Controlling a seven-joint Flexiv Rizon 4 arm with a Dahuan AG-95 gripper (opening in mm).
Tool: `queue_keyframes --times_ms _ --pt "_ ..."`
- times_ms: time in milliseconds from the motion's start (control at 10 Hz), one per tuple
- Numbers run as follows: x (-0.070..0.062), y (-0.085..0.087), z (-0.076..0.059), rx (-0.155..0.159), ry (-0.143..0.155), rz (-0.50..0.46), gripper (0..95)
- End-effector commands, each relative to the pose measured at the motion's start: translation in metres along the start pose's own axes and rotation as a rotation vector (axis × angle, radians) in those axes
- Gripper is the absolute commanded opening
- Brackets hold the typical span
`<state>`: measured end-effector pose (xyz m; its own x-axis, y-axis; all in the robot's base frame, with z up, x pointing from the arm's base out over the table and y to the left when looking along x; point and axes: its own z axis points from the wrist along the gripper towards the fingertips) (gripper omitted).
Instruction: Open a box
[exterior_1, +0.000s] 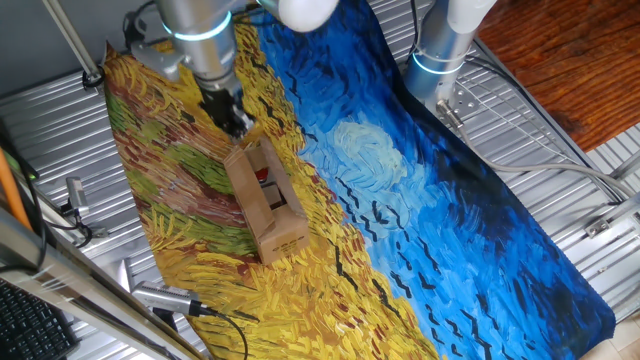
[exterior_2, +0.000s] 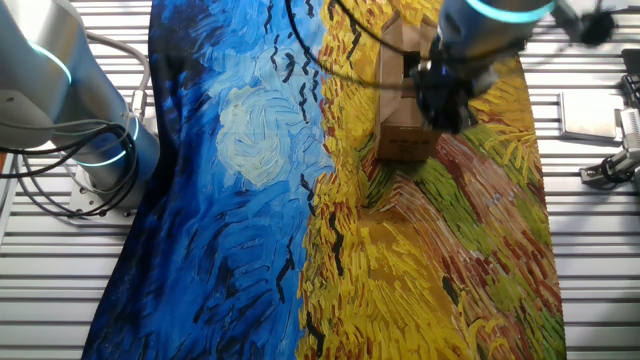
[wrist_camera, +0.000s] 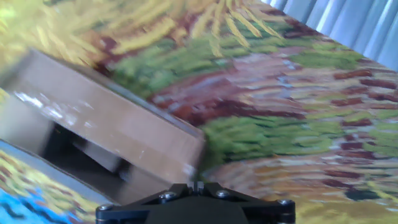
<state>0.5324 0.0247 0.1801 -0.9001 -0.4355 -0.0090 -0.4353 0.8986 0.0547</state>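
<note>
The box (exterior_1: 278, 228) is a long brown cardboard carton lying on the yellow part of the painted cloth. Its top is partly open, with one long flap (exterior_1: 245, 195) standing up and something red (exterior_1: 264, 176) showing inside. My gripper (exterior_1: 238, 122) hangs over the box's far end, black fingers pointing down. In the other fixed view the gripper (exterior_2: 440, 100) covers the right side of the box (exterior_2: 400, 138). In the blurred hand view the raised flap (wrist_camera: 106, 118) runs down to the gripper (wrist_camera: 196, 184), whose fingers are pressed together on the flap's corner.
The painted cloth (exterior_1: 430, 200) covers a slatted metal table (exterior_1: 560, 220). A second arm's base (exterior_1: 440, 50) stands at the cloth's far edge. Metal tools (exterior_1: 165, 298) and cables lie off the cloth's near left side. A wooden surface (exterior_1: 570, 60) sits at the far right.
</note>
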Motion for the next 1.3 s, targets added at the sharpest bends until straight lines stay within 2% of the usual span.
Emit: queue_keyframes --times_ms 100,500,1000,1100,1300 --pt "-0.006 0.016 0.0 -0.005 0.02 0.022 0.0" --pt "0.014 0.032 0.011 -0.026 0.026 0.059 0.0" --pt "0.041 0.047 0.014 -0.031 0.034 0.098 0.0" --pt "0.041 0.047 0.014 -0.042 0.029 0.129 0.0" --pt "0.041 0.047 0.014 -0.042 0.033 0.131 0.0"
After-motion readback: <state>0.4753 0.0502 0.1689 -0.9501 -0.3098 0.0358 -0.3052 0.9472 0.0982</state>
